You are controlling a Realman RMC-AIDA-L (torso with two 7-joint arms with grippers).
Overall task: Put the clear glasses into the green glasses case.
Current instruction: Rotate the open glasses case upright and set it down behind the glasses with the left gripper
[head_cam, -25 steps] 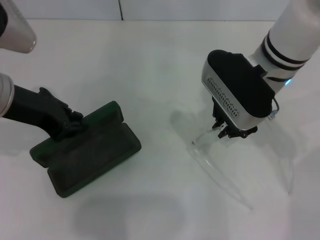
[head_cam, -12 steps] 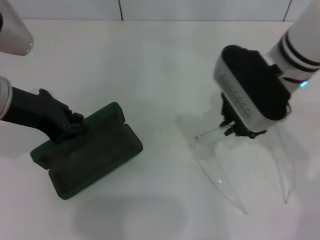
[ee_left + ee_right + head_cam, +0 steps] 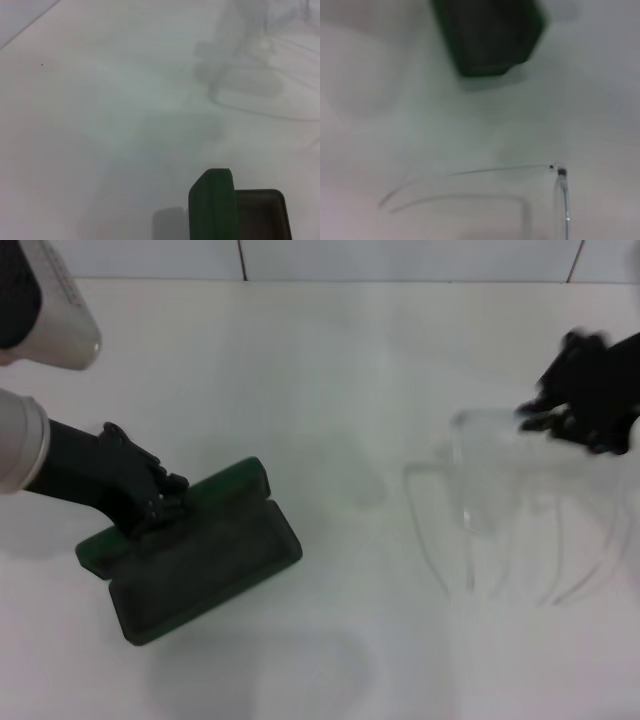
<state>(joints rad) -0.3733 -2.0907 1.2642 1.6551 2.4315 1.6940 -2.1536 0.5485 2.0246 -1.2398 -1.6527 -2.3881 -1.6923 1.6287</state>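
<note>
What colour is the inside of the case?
Dark, near black, inside the green case; head view shows it best.

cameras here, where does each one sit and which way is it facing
Head view: on the robot's head, looking down at the white table; left gripper at the green glasses case, right gripper on the clear glasses.
Left wrist view: on the left arm, facing over the case's upright lid; no jaws show.
Right wrist view: on the right arm, facing the glasses and open case; no jaws show.
Shared: all show the case.

Bright even light, soft shadows, motion-blurred right pincer (image 3: 585,395).
</note>
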